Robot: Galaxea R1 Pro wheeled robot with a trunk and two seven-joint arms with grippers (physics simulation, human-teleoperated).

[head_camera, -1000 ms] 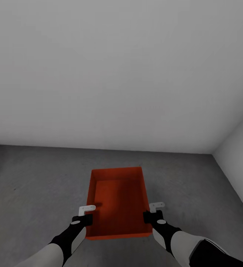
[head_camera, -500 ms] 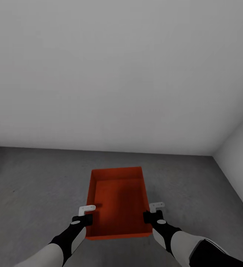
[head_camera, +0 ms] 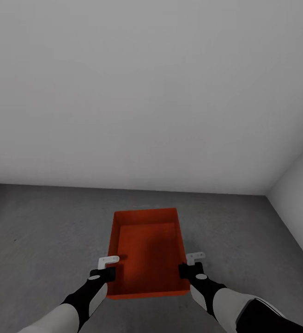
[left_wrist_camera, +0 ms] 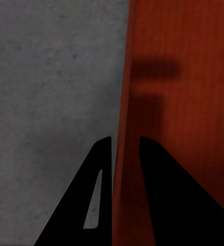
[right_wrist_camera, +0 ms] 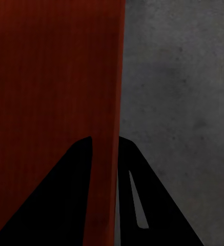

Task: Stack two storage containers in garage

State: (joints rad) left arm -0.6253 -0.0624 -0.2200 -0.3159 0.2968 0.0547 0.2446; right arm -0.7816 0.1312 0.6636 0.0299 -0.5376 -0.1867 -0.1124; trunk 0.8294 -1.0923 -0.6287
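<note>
One orange-red storage container (head_camera: 147,249) sits open-topped and empty in front of me, over the dark grey speckled floor (head_camera: 40,222). My left gripper (head_camera: 111,267) is shut on its left side wall, near the end closest to me. My right gripper (head_camera: 184,266) is shut on the right side wall, opposite. In the left wrist view the fingers (left_wrist_camera: 104,154) straddle the thin wall of the container (left_wrist_camera: 183,77). The right wrist view shows my right gripper (right_wrist_camera: 104,138) astride the container (right_wrist_camera: 50,77) wall in the same way. Whether the container rests on the floor or hangs just above it, I cannot tell. The second container is out of view.
A plain white wall (head_camera: 147,92) runs across the view a short way beyond the container. A second white wall (head_camera: 294,185) meets it at a corner on the right. Bare concrete lies on both sides of the container.
</note>
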